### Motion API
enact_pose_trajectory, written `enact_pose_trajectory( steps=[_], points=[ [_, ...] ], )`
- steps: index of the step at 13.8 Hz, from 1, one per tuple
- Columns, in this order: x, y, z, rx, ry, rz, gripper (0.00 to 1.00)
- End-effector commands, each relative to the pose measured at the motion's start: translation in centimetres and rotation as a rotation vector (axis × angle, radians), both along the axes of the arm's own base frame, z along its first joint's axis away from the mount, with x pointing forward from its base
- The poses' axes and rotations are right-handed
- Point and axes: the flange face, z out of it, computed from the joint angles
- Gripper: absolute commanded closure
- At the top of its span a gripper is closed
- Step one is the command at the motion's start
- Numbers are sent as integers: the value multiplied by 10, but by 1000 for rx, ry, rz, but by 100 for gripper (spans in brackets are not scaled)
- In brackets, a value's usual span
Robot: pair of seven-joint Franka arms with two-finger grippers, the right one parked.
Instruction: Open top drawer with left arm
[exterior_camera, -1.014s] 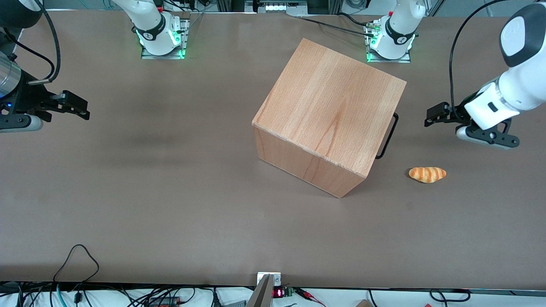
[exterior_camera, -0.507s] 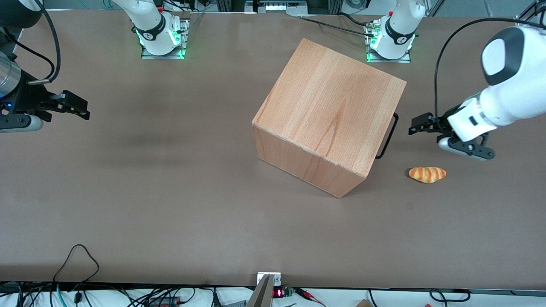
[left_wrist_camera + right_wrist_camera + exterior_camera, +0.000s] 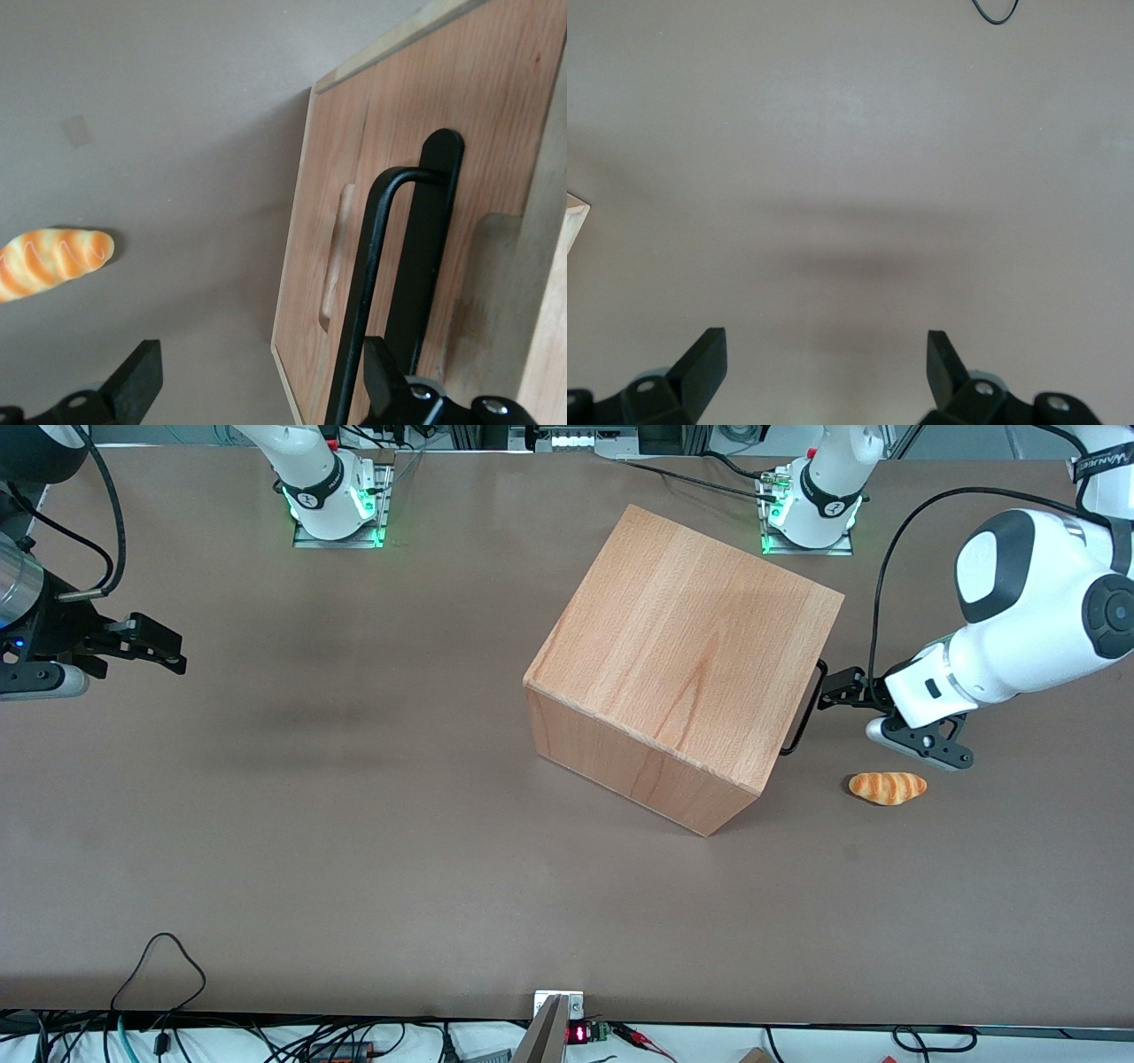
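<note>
A beech-wood cube cabinet (image 3: 682,664) stands mid-table. The top drawer sits flush in the cabinet's front; from the front camera only its thin black bar handle (image 3: 804,710) shows past the cabinet's edge. The wrist view shows the drawer's front panel (image 3: 496,115) and the bar handle (image 3: 383,257) close up. My left gripper (image 3: 829,690) is level with the handle and right at it. In the wrist view the gripper (image 3: 261,385) is open, and the bar runs between the fingers, close against one fingertip (image 3: 381,376). The other fingertip (image 3: 140,376) hangs over bare table.
A striped orange bread roll (image 3: 888,787) lies on the brown table (image 3: 354,824), nearer the front camera than my gripper; the left wrist view shows the roll (image 3: 53,263) too. A recessed grip (image 3: 332,257) is cut into the front panel beside the bar.
My left arm has swung in from the working arm's end of the table toward the cabinet, bringing the open gripper up to the bar handle. The cabinet and roll have not moved.
</note>
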Motion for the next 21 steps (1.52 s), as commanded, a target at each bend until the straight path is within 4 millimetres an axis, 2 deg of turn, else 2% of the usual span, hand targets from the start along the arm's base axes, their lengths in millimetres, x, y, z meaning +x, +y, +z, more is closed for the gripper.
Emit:
enact_pose_trajectory(
  steps=[1,7,15,17,20,21],
  points=[
    [1,-3,-7,-44,-7,-44,0],
    [-5,-11,-21,-91,23,-59,0],
    [6,-11,-50,-113,6,-84,0],
    [8,-5,-55,-108,12,-75,0],
    [19,21,-67,-90,-23,-20,0],
    [24,26,-65,-81,-60,-3,0]
  ],
)
